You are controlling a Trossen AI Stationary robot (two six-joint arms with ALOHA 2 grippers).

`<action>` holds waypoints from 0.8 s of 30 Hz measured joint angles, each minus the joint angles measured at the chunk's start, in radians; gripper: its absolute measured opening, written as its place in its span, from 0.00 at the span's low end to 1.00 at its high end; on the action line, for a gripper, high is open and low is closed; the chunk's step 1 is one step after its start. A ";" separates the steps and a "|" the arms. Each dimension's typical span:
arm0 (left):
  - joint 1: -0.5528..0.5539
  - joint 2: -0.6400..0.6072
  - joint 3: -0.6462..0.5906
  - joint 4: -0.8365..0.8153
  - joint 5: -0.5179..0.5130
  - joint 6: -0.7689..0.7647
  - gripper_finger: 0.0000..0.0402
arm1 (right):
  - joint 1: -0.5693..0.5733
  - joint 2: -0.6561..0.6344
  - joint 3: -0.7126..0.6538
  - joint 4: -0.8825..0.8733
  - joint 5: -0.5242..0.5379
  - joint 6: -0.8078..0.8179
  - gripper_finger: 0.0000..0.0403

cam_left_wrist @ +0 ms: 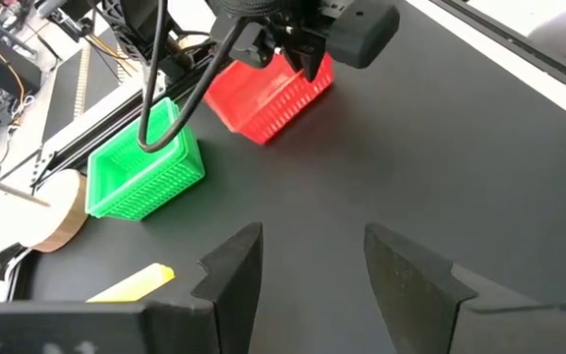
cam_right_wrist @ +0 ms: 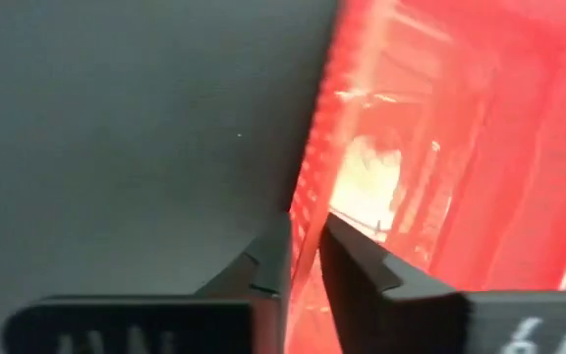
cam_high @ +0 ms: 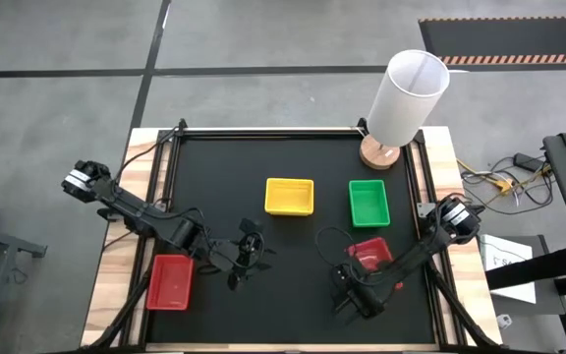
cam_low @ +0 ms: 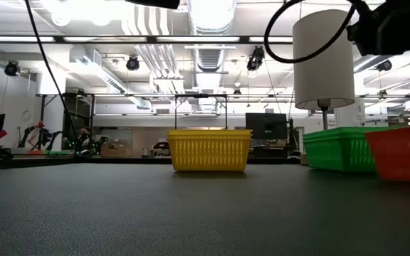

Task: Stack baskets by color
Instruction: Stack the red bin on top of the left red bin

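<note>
On the black tabletop: four stations of small shallow rectangular plastic mesh baskets, two dark arms at the left and right edges.
Right gripper (cam_right_wrist: 301, 258): near the table's front right, fingers pinched onto the thin side wall of the red mesh basket (cam_high: 369, 254), one finger inside, one outside.
Red mesh basket: resting just in front of the green one, partly covered by the right arm in the overhead view; seen in the left wrist view beneath the right arm's dark wrist.
Left gripper (cam_left_wrist: 311, 264): low over bare tabletop at front centre, fingers spread wide, nothing between them, pointed toward the right arm's basket.
Second red basket (cam_high: 170, 281): at the front left corner, just beside the left arm, untouched.
Yellow mesh basket (cam_high: 289, 196): mid-table, well apart from both grippers; square-on in the table-level view.
Green mesh basket (cam_high: 368, 202): right of the yellow one, near the lamp-like cylinder, apart from the red basket in front of it.
Stack counts: cannot tell how many baskets nest at each station.
Tall white cylinder on a round wooden base (cam_high: 402, 101): at the back right corner, upright.
Table frame: pale wooden border (cam_high: 114, 265) around the black mat.
Beyond the table: grey floor, cables and equipment at the right; workshop ceiling lights in the level view.
</note>
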 joint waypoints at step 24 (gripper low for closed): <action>-0.079 0.174 -0.025 0.350 0.019 -0.289 0.41 | -0.133 -0.003 0.100 0.241 0.276 -1.289 0.02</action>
